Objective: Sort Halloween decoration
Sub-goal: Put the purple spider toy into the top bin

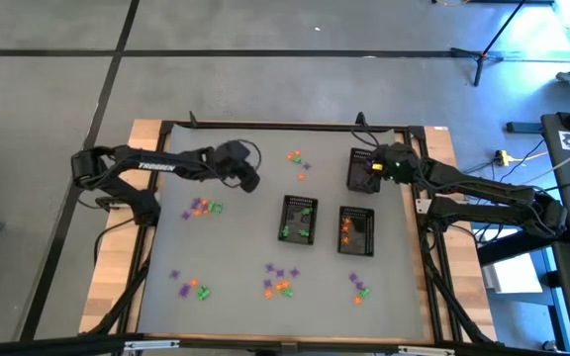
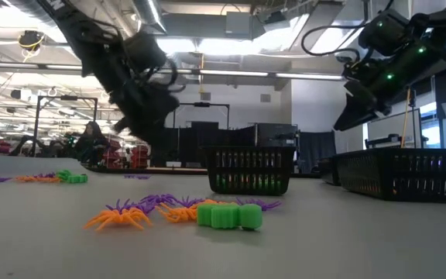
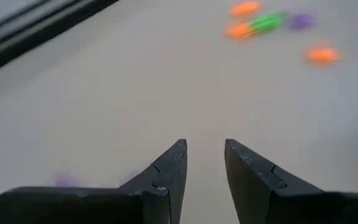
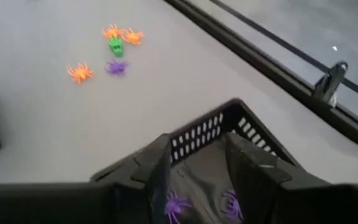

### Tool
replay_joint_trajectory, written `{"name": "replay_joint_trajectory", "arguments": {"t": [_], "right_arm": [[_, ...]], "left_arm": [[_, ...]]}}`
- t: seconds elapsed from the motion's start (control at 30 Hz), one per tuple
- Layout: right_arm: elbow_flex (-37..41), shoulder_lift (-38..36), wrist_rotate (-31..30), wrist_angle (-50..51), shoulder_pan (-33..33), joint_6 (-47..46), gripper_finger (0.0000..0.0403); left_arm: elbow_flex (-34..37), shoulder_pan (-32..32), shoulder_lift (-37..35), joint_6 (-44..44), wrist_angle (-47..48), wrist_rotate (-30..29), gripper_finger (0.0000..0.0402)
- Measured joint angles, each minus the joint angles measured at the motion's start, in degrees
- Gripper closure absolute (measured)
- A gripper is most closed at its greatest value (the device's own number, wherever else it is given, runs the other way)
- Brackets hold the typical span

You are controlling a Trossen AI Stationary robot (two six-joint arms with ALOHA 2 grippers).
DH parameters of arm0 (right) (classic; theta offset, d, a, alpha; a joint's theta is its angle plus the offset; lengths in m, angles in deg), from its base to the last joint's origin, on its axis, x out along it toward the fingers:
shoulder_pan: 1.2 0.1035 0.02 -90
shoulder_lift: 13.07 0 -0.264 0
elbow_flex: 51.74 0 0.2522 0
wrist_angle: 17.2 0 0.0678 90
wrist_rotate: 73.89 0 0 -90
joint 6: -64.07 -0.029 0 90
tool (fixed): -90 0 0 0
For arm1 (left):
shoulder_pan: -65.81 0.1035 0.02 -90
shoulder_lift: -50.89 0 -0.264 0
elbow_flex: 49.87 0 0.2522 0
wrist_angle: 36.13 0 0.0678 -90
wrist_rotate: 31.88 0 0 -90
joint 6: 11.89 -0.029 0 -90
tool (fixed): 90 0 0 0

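Left gripper [image 1: 249, 181] hovers upper left of centre, fingers slightly parted, empty — right gripper [image 1: 376, 168] hangs over the upper-right basket [image 1: 361, 156], parted, holding nothing.

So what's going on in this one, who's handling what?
Two arms are sorting small Halloween trinkets by colour into three black mesh baskets. The right gripper hangs over the far basket, which holds purple spiders; its fingers stand slightly apart with nothing visible between them. The left gripper hovers over bare table, fingers open and empty. The middle basket holds green pieces and the right-hand basket orange ones. Several mixed clusters are still loose on the table.
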Motion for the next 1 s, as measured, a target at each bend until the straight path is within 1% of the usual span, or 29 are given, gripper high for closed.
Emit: {"name": "replay_joint_trajectory", "arguments": {"t": [0.13,0.3,0.47,0.77,1.0], "right_arm": [[0.0,0.0,1.6,-2.5,0.0,-0.1,0.0251],[0.0,0.0,2.0,-4.2,0.0,-0.1,0.0251],[0.0,0.0,2.0,-4.2,0.0,-0.1,0.0251],[0.0,0.0,2.0,-4.3,0.0,-0.1,0.0251],[0.0,0.0,2.0,-4.8,0.0,-0.1,0.0251]], "left_arm": [[0.0,4.6,0.0,0.8,6.3,0.8,0.0301],[0.0,7.3,0.0,-0.6,9.6,0.2,0.0301],[0.0,10.2,0.0,-1.0,10.1,-1.4,0.0301],[0.0,14.5,0.7,-0.8,13.4,-1.1,0.0301],[0.0,16.1,4.0,-0.8,12.0,0.1,0.0301]]}}
